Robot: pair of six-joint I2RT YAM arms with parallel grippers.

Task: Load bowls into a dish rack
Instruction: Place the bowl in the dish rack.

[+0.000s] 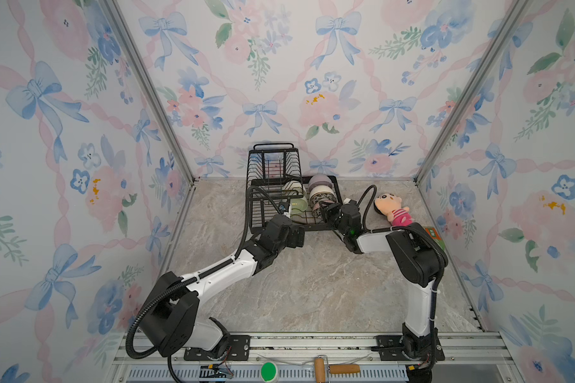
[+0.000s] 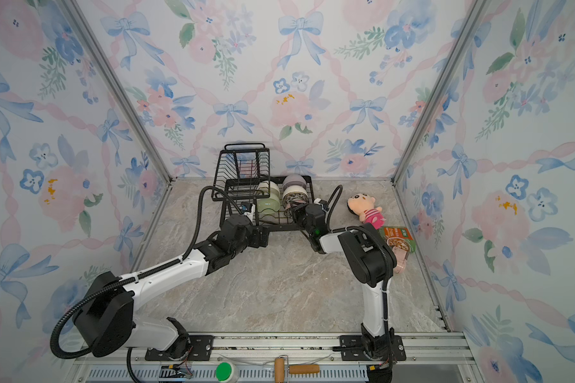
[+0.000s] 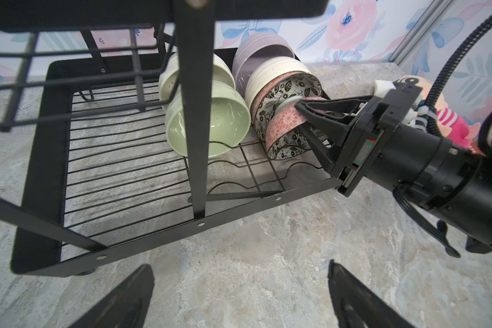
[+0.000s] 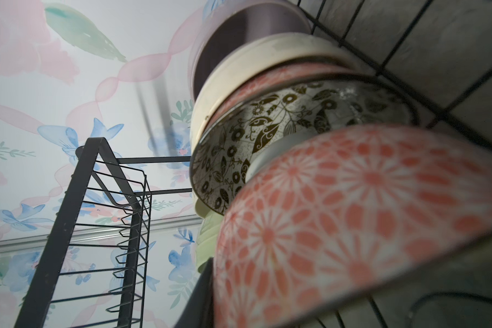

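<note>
At the back of the counter, my right tool reaches into the rack. Its two fingers sit astride the wall of the nearest patterned bowl. One finger lies along the pink outside, up toward the foot. The other runs in under the rim, against the leaf-printed inside. The gap between them is narrow, and from here I cannot tell whether they pinch the bowl or stand just clear of it.

That bowl stands on edge in the lower tray, at the front of the row on my right arm's side. Its foot is tucked into the other patterned bowl. Behind that come a cream bowl and, at the back, the lavender bowl.

Just beside them is the row on my left arm's side. There the green bowl stands on edge with its mouth to the front. A second cream bowl sits close behind it.

My left tool hangs over bare counter just in front of the rack's front rail. Its fingers are spread wide, holding and touching nothing.

A plush doll lies on the counter to the right of the rack, apart from it.
</note>
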